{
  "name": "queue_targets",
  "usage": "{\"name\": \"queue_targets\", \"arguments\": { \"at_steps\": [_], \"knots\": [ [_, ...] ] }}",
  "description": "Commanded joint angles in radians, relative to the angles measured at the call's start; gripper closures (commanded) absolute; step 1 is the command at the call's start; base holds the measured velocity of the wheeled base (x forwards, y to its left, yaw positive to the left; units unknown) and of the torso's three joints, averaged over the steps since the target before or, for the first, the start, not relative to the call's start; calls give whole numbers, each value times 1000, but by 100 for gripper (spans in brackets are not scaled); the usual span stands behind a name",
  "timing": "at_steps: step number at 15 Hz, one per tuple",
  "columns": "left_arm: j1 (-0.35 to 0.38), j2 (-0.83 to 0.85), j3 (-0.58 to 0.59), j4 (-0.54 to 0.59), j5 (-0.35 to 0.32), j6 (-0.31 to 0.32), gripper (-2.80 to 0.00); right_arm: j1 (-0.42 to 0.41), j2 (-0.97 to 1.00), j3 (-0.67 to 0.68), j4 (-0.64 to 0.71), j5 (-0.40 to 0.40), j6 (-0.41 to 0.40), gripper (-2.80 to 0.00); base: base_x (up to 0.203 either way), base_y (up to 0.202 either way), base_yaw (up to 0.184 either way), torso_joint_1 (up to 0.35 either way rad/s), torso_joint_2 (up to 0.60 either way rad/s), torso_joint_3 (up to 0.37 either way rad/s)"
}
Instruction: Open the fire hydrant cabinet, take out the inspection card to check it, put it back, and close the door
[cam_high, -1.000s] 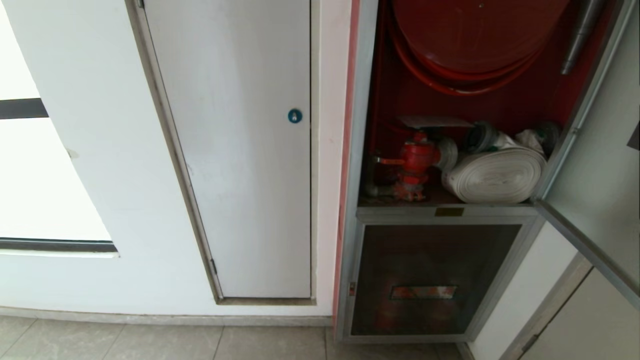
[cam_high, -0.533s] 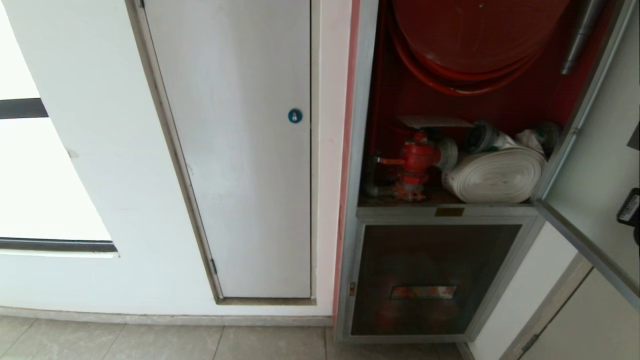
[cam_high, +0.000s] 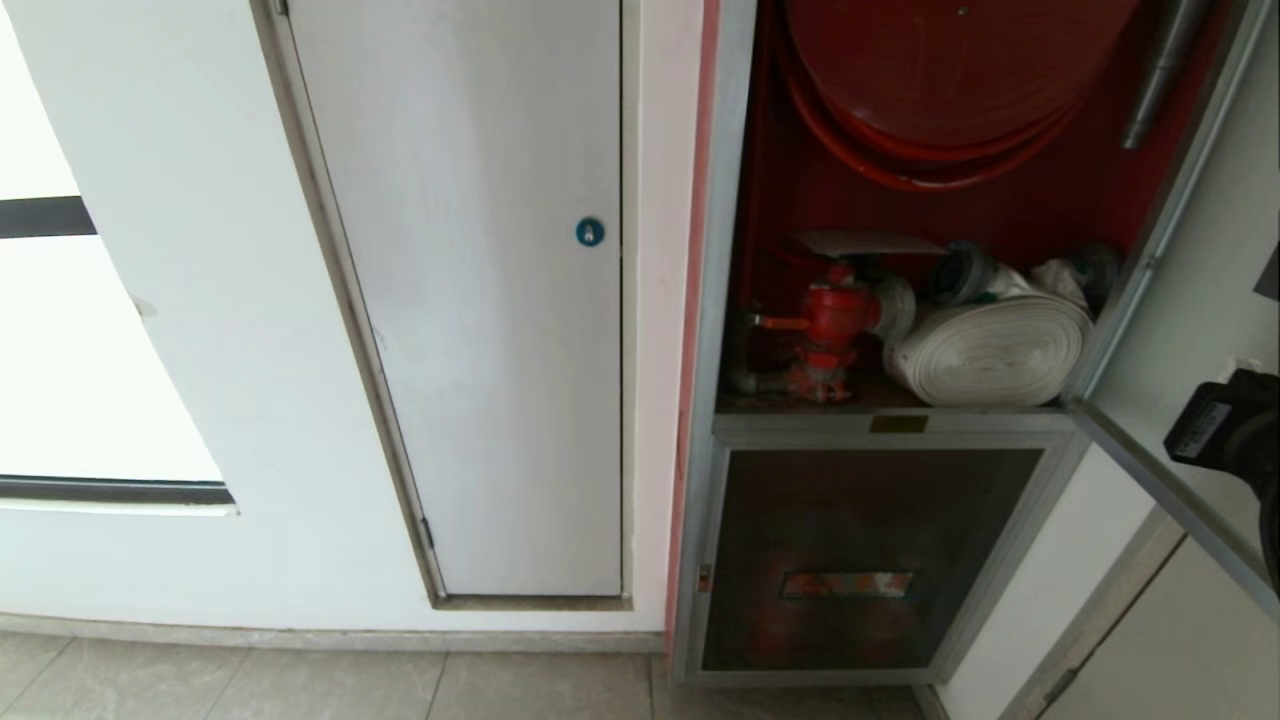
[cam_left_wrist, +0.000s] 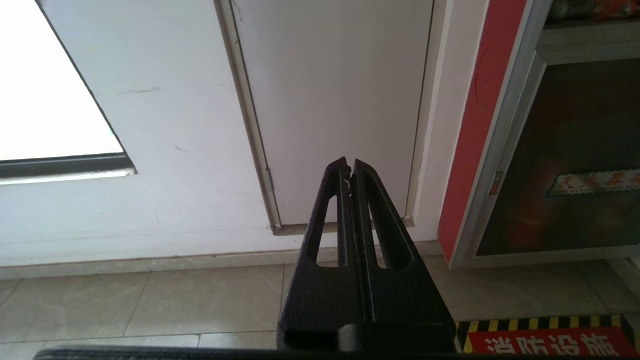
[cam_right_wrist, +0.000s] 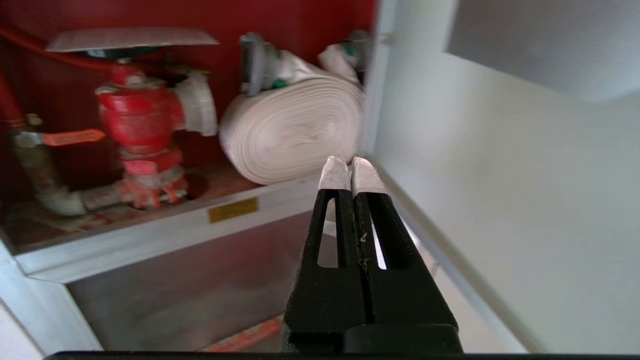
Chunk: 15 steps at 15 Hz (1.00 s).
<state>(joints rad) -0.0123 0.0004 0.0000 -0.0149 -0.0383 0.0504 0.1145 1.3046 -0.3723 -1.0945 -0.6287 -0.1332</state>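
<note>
Cabinet open, door swung right. Card flat atop red valve, beside white hose roll. Right gripper near shelf edge, fingers clenched, empty. Left gripper low, clenched, empty. Floor sign reads "消防设施". Card text unreadable.

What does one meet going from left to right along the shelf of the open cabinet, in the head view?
Red valve → rolled white hose → open door → right arm's wrist at the picture's edge.
</note>
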Motion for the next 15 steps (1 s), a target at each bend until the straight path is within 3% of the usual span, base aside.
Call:
{"name": "queue_targets", "arguments": {
  "at_steps": [1,4,7,9,15],
  "knots": [
    [0,0,12,0,0,0,0,13,-139,78,-7,-22,-20,0,0,0,0,0,0,0],
    [0,0,12,0,0,0,0,9,-261,139,-6,-155,-60,0,0,0,0,0,0,0],
    [0,0,12,0,0,0,0,-58,-390,180,42,-200,-68,0,0,0,0,0,0,0],
    [0,0,12,0,0,0,0,-97,-509,193,185,-198,-67,0,0,0,0,0,0,0],
    [0,0,12,0,0,0,0,-117,-856,202,657,-126,-60,0,0,0,0,0,0,0]
  ]
}}
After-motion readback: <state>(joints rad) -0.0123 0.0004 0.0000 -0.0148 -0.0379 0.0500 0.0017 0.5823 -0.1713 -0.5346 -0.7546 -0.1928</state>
